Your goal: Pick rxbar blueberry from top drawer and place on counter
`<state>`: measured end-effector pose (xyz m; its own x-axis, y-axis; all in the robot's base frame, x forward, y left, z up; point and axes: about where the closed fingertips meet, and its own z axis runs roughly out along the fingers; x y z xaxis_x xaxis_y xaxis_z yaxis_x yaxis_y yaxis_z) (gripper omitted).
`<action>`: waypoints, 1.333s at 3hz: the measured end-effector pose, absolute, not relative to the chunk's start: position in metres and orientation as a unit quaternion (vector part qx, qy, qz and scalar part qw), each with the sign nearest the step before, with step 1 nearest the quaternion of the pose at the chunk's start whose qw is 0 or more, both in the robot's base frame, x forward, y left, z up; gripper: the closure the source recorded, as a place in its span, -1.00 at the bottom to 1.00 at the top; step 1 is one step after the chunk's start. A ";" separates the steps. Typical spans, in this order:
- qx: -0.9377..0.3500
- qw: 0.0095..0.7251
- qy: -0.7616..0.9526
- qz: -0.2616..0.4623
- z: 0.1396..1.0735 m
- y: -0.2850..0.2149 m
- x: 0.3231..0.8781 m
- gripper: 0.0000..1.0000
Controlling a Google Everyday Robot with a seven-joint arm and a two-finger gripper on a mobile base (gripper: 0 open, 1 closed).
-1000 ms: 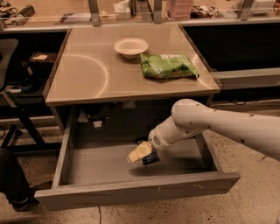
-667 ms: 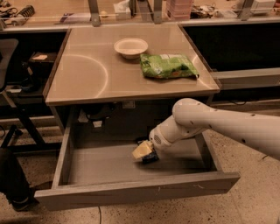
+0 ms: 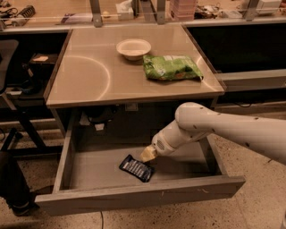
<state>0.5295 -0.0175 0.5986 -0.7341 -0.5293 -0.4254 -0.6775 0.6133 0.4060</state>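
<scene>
Lying flat on the drawer floor: rxbar (image 3: 136,168), a small flat rectangle in a dark glossy wrapper with pale lettering. It is set askew, about midway across the floor and near the front panel.

Drawer (image 3: 89,172): wide, shallow, grey metal, standing pulled out beneath the counter. It has a plain matte floor, low side walls and a flat front panel.

Gripper (image 3: 148,154): a pale tan, wedge-shaped tip inside the drawer, at the bar's upper right corner. Whether it touches the wrapper cannot be told, but it is nearly closed.

Arm (image 3: 232,129): smooth white rounded casing that enters from the right edge. It bends at a bulbous joint under the counter's front right corner and tapers down and leftward to the gripper.

Counter (image 3: 89,76): a square beige-grey top, smooth, with a faint sheen, a pale curved reflection on its left half and a thin dark edge.

Bowl (image 3: 133,48): round, shallow, off-white, standing on the counter toward the back centre.

Chip bag (image 3: 170,67): green and crinkly, lying flat on the counter just right of the bowl, near the right edge.

Shelf (image 3: 67,11): a tan surface behind the counter, with metal posts and small clutter.

Ground (image 3: 259,201): speckled, stone-like.
</scene>
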 end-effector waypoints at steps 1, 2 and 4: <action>-0.340 0.133 0.888 0.279 0.599 -0.018 0.529 1.00; -0.340 0.133 0.888 0.279 0.599 -0.018 0.529 1.00; -0.340 0.133 0.888 0.279 0.599 -0.017 0.529 0.25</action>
<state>0.5294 -0.0175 0.5986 -0.7340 -0.5295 -0.4253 -0.6776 0.6131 0.4061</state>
